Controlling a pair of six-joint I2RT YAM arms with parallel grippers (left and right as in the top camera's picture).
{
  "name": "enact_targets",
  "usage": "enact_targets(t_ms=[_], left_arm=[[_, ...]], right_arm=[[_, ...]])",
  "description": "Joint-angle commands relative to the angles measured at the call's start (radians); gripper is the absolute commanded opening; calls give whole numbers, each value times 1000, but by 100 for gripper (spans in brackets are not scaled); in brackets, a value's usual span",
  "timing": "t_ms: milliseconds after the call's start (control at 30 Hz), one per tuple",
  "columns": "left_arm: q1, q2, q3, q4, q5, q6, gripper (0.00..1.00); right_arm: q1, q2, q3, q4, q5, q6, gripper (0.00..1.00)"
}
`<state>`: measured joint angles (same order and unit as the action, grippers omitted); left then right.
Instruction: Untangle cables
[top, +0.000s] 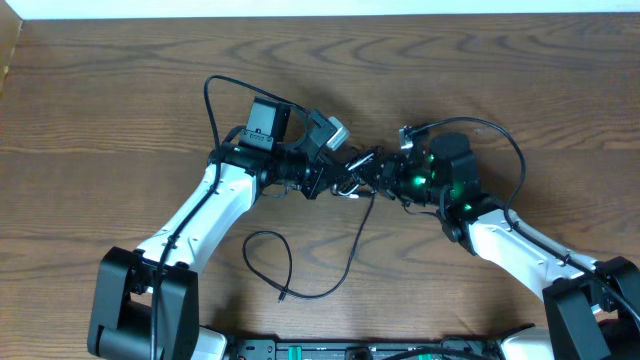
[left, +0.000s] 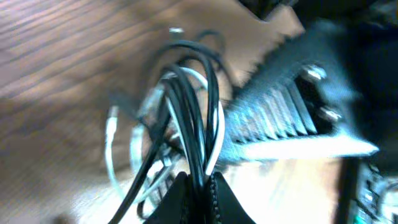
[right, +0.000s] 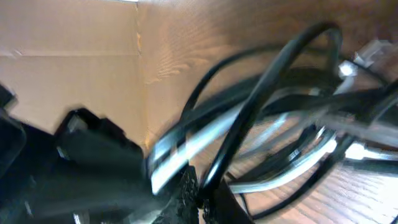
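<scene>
Left pincer (left: 200, 190) is clamped shut on the cables (left: 194, 106), black strands and a white one bunched just above its tips; right pincer (right: 201, 198) grips the same bundle, facing the left one, close beside it; one black cable (top: 364, 232) trails away from both, looping on the table (top: 120, 120).

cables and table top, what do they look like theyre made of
The cables: probably a plastic or rubbery sheath, smooth with a slight sheen, mostly black with a white one; they bend into soft loops. The table: wood or wood-look laminate, brown with dark grain lines and a dull finish; the look cannot settle which.
</scene>
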<state>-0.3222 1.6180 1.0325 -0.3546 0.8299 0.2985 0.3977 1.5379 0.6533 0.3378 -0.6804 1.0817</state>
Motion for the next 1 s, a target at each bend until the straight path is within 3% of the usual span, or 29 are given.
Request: enact_targets(t_ms=[0, 200, 367, 800, 967], left_arm=[[3, -4, 5, 27, -227, -137, 8], [3, -4, 5, 30, -469, -282, 8], [3, -4, 5, 23, -601, -361, 8], [2, -4, 5, 19, -603, -361, 8], [2, -4, 5, 14, -602, -360, 8]], right_arm=[[3, 0, 0, -28, -107, -124, 1], [-11, -3, 0, 0, -210, -150, 1], [-48, -50, 0, 138, -329, -93, 1], [-264, -354, 0, 196, -412, -110, 1], [-375, -382, 0, 116, -412, -110, 1]])
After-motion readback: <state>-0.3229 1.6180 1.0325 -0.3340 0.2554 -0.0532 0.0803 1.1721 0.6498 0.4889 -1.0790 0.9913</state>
